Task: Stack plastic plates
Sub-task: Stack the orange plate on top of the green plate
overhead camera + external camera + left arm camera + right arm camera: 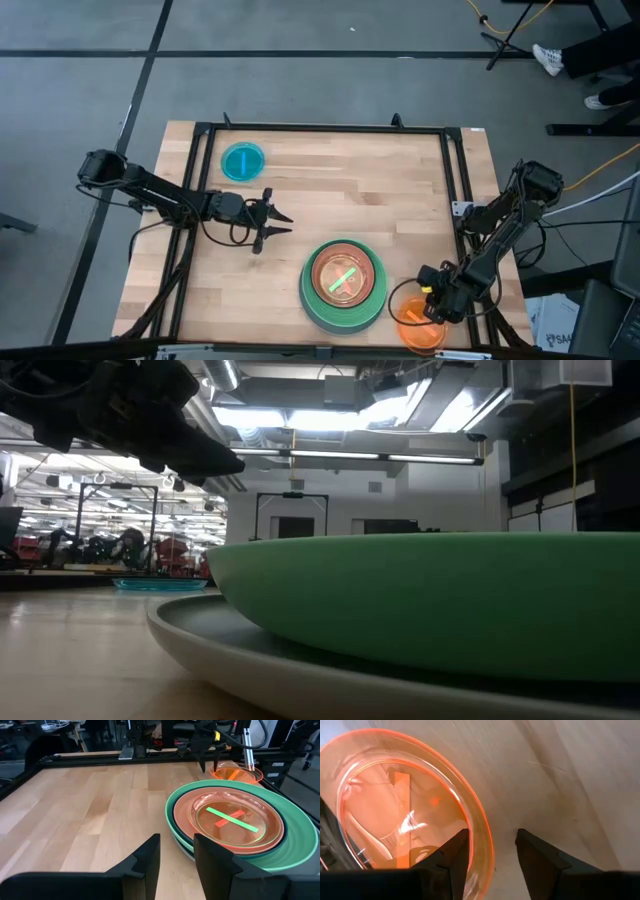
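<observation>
While right tool [490, 852] straddles orange plate [405, 805] rim, fingers spread, high and low views show cyan plate [242, 161] beyond left tool [275, 222], also spread.

stack [343, 286]: mint green on grey, smaller plates nested inside, table front | orange translucent plate [418, 322]: flat, just right of stack | cyan plate [242, 161]: flat, far-left, apart

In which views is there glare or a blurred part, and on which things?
Right wrist view: the orange translucent plate shows bright glare streaks, and the wood beside it looks smeared. Low view: ceiling lights are blown out, and the near mint green plate and grey plate are soft. High and left wrist views: even light.
</observation>
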### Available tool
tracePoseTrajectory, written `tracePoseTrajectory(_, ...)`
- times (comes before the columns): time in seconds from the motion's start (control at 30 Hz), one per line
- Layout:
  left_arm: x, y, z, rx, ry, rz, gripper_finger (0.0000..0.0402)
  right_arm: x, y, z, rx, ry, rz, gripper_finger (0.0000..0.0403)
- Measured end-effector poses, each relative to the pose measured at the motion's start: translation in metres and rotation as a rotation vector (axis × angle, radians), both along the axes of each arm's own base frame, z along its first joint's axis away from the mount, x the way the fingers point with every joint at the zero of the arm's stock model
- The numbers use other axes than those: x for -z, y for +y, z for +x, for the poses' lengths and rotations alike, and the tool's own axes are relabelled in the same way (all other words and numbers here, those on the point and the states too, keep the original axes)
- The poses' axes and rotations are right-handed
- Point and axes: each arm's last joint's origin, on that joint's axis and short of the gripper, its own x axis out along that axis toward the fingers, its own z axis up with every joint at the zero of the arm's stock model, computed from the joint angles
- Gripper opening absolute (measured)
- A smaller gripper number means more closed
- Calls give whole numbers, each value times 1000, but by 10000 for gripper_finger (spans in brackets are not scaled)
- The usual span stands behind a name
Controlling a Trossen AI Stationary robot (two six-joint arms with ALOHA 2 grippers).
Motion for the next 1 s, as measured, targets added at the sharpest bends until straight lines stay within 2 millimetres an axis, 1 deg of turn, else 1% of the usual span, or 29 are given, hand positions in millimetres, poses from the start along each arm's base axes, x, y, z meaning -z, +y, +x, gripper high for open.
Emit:
tracePoseTrajectory(0.1,0,0,0,-5,1,-19,111,0,1,0,-3,-5,7,141)
tracePoseTrajectory(0.27,0,0,0,-12,2,-46,111,0,2,1,-4,-18,15,97)
tracePoseTrajectory(0.53,0,0,0,-13,2,-50,111,0,0,2,-18,-51,-16,10)
tracePoseTrajectory(0.57,0,0,0,-13,2,-50,111,0,0,2,-18,-51,-17,6)
tracePoseTrajectory(0.7,0,0,0,-13,2,-50,111,0,-1,2,-8,-68,-37,10)
tracePoseTrajectory(0.83,0,0,0,-13,2,-49,111,0,-1,2,0,-81,-45,2)
tracePoseTrajectory(1.0,0,0,0,-13,2,-49,111,-1,2,4,3,-101,-8,1)
